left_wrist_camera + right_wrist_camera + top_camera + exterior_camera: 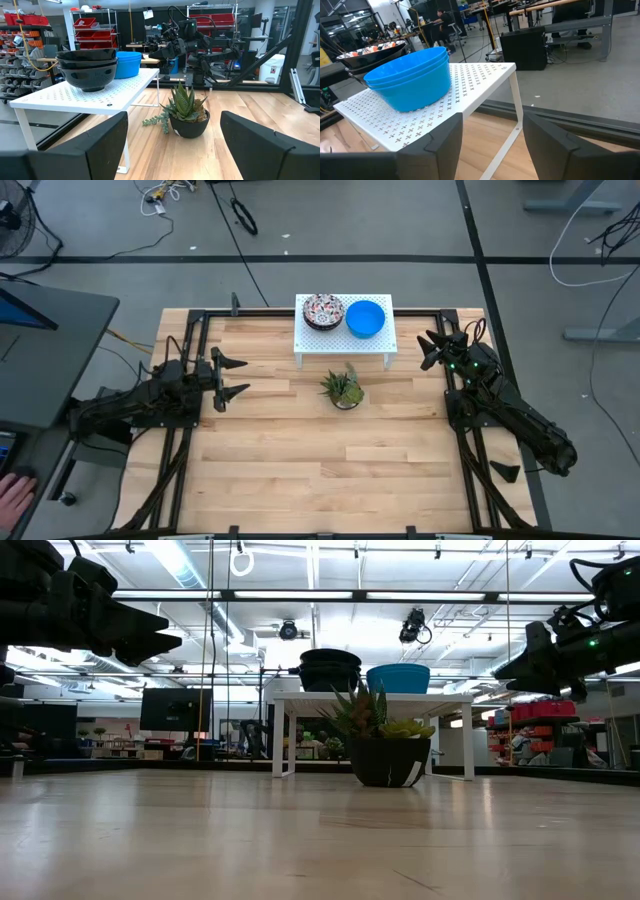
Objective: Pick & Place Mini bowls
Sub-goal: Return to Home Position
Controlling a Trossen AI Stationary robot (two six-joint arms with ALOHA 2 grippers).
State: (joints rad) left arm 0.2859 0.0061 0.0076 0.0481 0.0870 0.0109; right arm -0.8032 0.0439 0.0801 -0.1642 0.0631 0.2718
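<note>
Small white perforated metal shelf [343,343] stands at the far middle of the light wooden slatted tabletop [320,470]. Just before it, a spiky green succulent in a dark round pot [343,389].

Two black jointed arms [140,405], green indicator light.

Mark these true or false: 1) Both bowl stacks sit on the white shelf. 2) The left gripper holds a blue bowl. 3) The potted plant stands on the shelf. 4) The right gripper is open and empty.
1) True: the blue bowl stack and the patterned bowl stack sit side by side on the white shelf.
2) False: the left gripper is open, holding nothing, away from the shelf.
3) False: the potted plant stands on the table in front of the shelf.
4) True: the right gripper is open and empty.
</note>
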